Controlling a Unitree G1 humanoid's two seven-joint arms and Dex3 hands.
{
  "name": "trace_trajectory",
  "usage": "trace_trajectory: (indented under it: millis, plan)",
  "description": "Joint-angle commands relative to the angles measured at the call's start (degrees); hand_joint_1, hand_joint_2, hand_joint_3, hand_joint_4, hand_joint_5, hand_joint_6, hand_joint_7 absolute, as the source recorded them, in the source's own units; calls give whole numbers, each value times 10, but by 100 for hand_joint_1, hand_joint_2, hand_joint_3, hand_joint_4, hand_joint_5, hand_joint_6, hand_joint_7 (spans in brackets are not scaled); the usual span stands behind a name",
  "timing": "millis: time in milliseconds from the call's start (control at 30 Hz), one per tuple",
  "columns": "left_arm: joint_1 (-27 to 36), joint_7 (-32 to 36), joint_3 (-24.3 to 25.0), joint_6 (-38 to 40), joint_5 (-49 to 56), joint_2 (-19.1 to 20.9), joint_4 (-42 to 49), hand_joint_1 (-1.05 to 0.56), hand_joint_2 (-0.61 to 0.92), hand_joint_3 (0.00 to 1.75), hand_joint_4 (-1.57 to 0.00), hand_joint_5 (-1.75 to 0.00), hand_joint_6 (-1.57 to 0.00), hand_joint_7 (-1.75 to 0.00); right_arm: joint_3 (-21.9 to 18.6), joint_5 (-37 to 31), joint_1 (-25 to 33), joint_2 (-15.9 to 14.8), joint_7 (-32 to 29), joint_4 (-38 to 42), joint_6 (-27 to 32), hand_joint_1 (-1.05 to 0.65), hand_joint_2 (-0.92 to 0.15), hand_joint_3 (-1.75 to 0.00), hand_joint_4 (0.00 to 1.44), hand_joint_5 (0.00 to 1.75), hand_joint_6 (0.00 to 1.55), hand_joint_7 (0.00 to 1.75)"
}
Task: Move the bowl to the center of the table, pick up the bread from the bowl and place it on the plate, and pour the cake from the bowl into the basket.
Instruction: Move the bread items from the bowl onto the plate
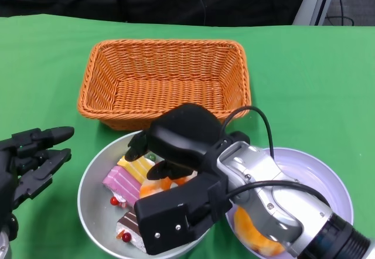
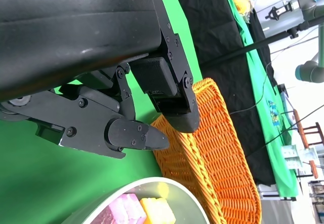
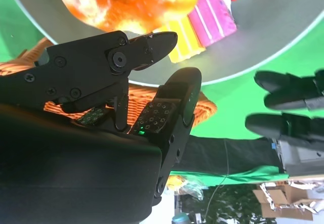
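Two robot hands in view. Right robot hand [image 1: 153, 149] reaches over the bowl [image 1: 94, 177], fingers [image 3: 152, 45] narrowly parted just above the orange bread [image 3: 126, 1]; whether they touch it cannot be told. Left robot hand [image 1: 32, 156] hovers beside the bowl, fingers apart, holding nothing. Bowl sits on the green surface [image 1: 41, 65] just in front of the orange basket [image 1: 170, 51], with cake [image 1: 120, 180] slices (pink, yellow, brown) inside. Plate [image 1: 322, 177] lies just right of the bowl, partly under the right forearm.
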Motion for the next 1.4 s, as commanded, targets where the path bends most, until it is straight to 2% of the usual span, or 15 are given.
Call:
trace_trajectory:
  millis: [33,200,233,267,333,867,900,933,967,1000,1033,1067,1233,1400]
  plan:
    - [-1,6,3,4,-1,13,2,-29,92,17,-66,-90,-108,0,-6,8,5,-8,5,-10,-4,-32,-92,-8,72,88,89,1]
    - [-1,8,3,2,1,12,2,-29,92,17,-66,-90,-108,0,-8,6,10,-10,8,-23,-4,-32,-92,-8,73,86,89,1]
    - [-1,9,3,1,2,12,2,-29,92,15,-61,-114,-109,-1,-9,5,14,-12,11,-32,-4,-35,-92,-9,75,70,82,1]
    - [-1,10,3,0,3,12,2,-29,92,14,-56,-129,-110,-1,-9,5,16,-14,12,-39,-3,-37,-92,-9,77,59,79,1]
    - [-1,11,3,-1,4,12,2,-29,92,14,-52,-143,-110,-1,-10,4,18,-15,15,-44,-3,-38,-92,-9,80,49,76,1]
    - [-1,11,3,-1,4,12,3,-29,92,13,-50,-148,-111,-1,-10,2,20,-15,18,-48,0,-39,-92,-9,84,40,75,0]
    - [1,6,5,-2,-3,11,1,-29,92,13,-50,-148,-110,-1,-9,-7,18,-25,79,-89,28,-39,-92,-9,84,40,74,0]
    - [2,2,6,-3,-8,10,0,-28,92,17,-62,-118,-109,-1,-8,-15,18,-33,128,-121,50,-47,-92,-10,77,29,61,0]
    - [7,-5,3,-9,-16,1,-7,-27,92,18,-68,-106,-109,-1,-7,-47,29,-59,204,-201,69,-50,-92,-11,75,25,57,0]
    - [13,-5,-2,-14,-15,-4,-17,-26,92,20,-75,-93,-110,-1,-2,-85,38,-82,281,-278,82,-66,-92,-14,72,20,55,1]
    - [17,-5,-5,-17,-15,-9,-23,-25,92,22,-77,-83,-110,-1,2,-114,46,-96,326,-327,85,-84,-92,-17,72,17,54,1]
    - [19,-4,-6,-19,-14,-11,-27,-24,92,23,-78,-79,-110,-1,5,-134,51,-103,356,-357,87,-90,-92,-19,73,16,54,1]
    - [18,-7,-6,-25,-17,-9,-22,-22,92,25,-79,-74,-109,0,1,-165,67,-94,400,-388,79,-97,-92,-22,72,13,51,0]
    - [18,-5,-10,-33,-12,-4,-19,-22,92,26,-80,-74,-109,0,-17,-132,84,-75,421,-383,84,-93,-92,-19,66,8,51,0]
